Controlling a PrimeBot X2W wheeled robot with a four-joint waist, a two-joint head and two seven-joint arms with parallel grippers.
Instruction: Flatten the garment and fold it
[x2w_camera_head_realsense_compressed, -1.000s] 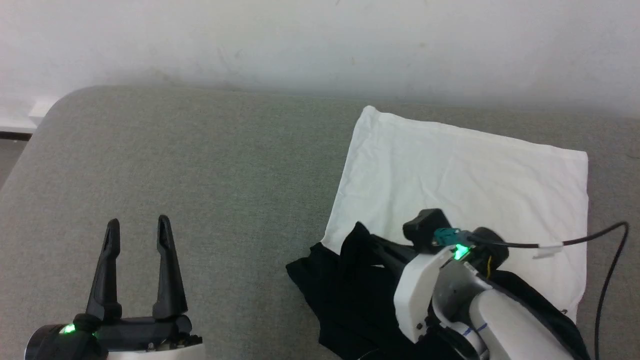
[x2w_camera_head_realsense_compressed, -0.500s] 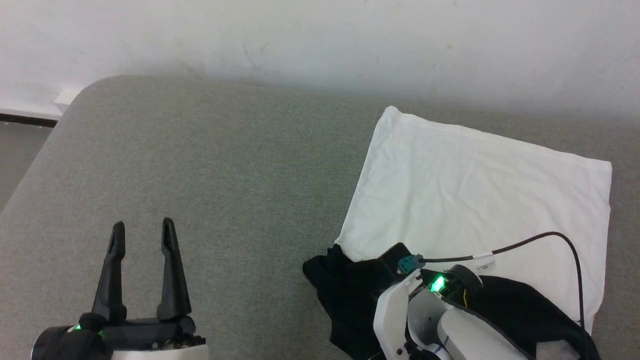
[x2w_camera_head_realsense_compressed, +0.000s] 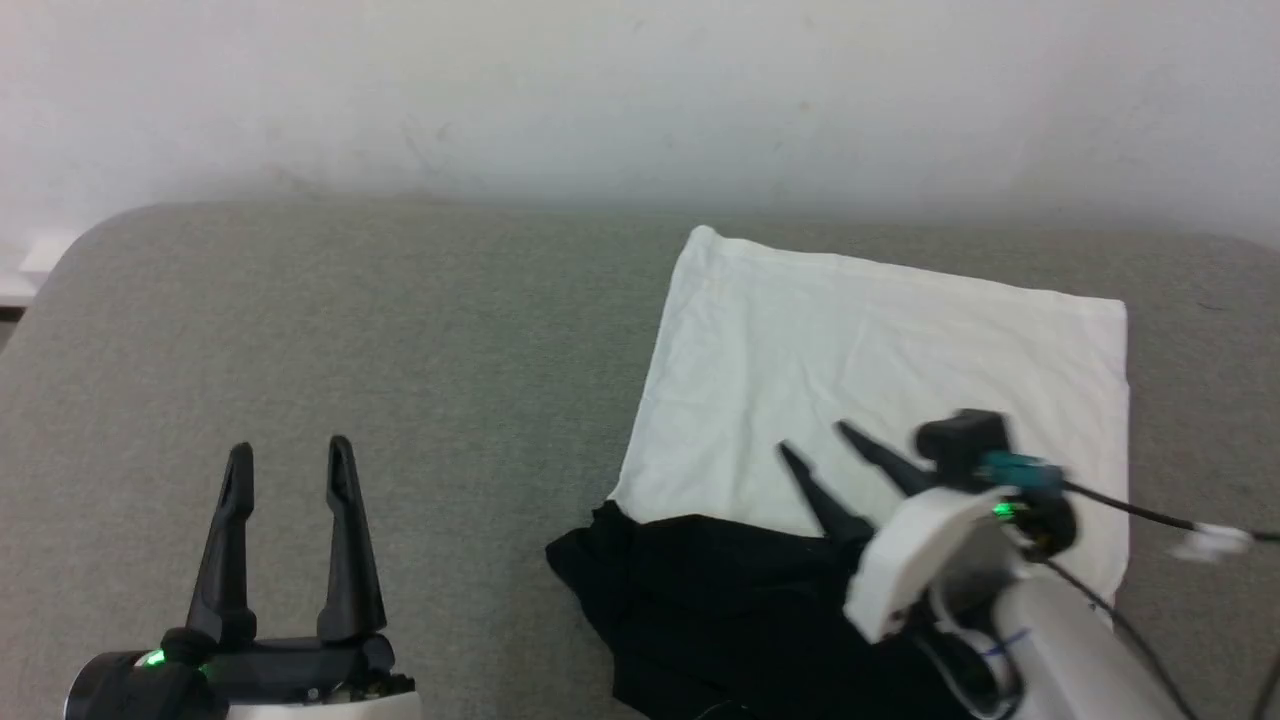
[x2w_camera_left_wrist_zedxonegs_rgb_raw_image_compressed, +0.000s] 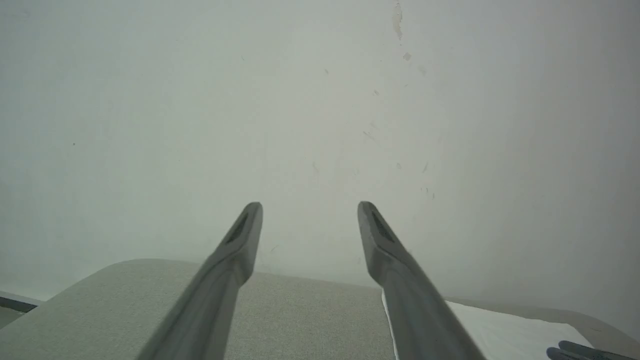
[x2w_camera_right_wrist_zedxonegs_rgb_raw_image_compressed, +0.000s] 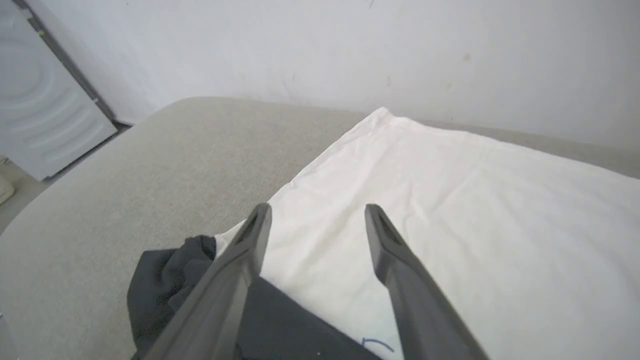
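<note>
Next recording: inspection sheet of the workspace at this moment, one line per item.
Surface: grey padded surface, rounded far-left corner.
Job's things: garment, white body spread flat, black part bunched at the near edge.
Clutter: nothing seen.
Grippers: left gripper open over bare surface; right gripper open above the garment, holding nothing.
Cables: black cable trails rightward from the right wrist.
Surroundings: wall behind; white panel beside it.

Grey fabric surface (x2w_camera_head_realsense_compressed: 400, 330) under the garment (x2w_camera_head_realsense_compressed: 880, 350)
</note>
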